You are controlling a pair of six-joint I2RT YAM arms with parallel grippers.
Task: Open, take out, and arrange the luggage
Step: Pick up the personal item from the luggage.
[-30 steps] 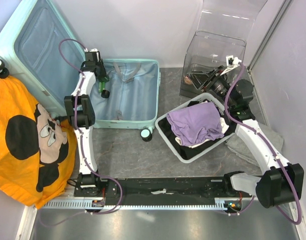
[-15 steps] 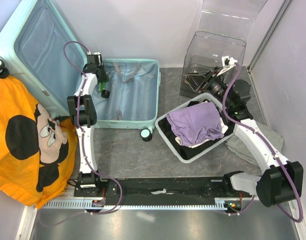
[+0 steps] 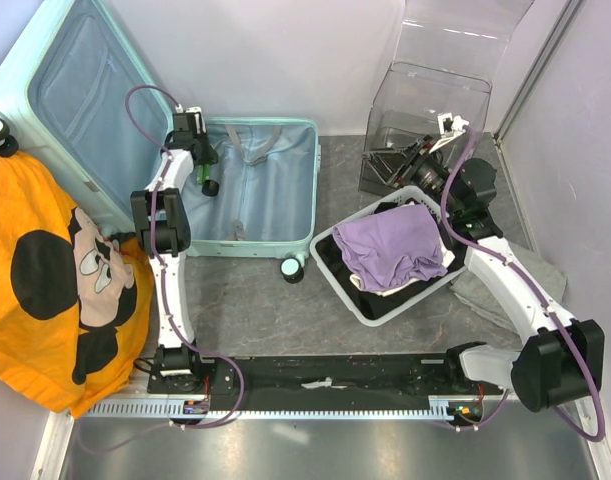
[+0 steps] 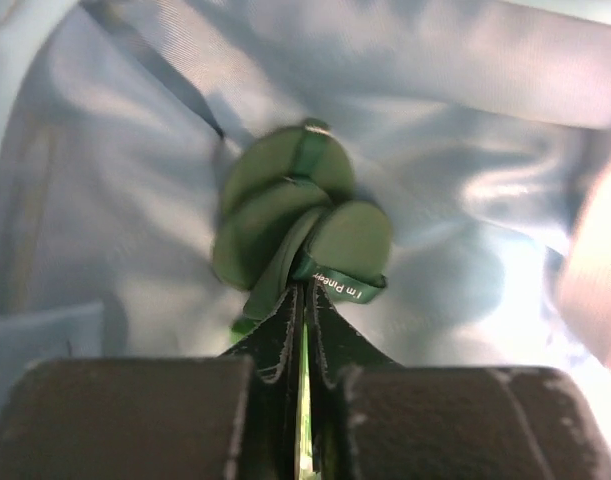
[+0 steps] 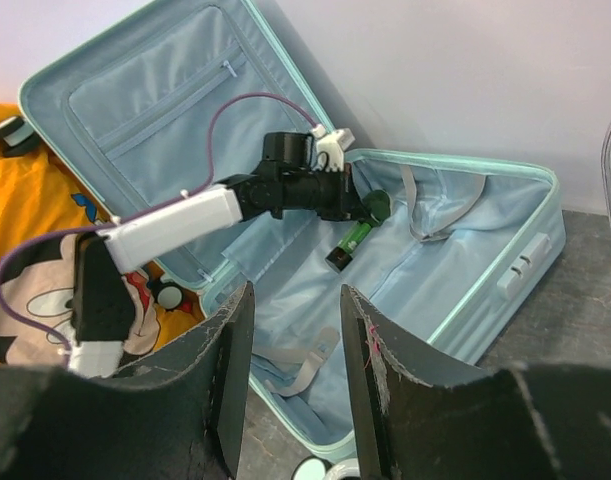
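Note:
The mint luggage [image 3: 285, 240] lies open on the floor, its lid [image 3: 75, 90] leaning against the left wall. Its pale blue lining [image 4: 465, 150] fills the left wrist view. My left gripper [image 3: 201, 153] is inside the shell at its back left corner, shut on a green item with dark rounded lobes [image 4: 285, 200] and a lettered ribbon [image 4: 343, 287]. A green tube with a black end [image 5: 350, 245] hangs just below those fingers. My right gripper [image 5: 296, 290] stands open and empty above the basket's far side, facing the luggage [image 5: 455, 250].
A white mesh basket [image 3: 325, 243] holding purple cloth [image 3: 390, 245] sits right of the suitcase. Behind it stands a clear plastic box [image 3: 425, 100]. An orange cartoon-mouse cloth [image 3: 45, 270] covers the left floor. Grey cloth [image 3: 485, 290] lies under the right arm.
My left gripper has closed on the green item inside the suitcase. The right gripper has shifted slightly left and down, still open.

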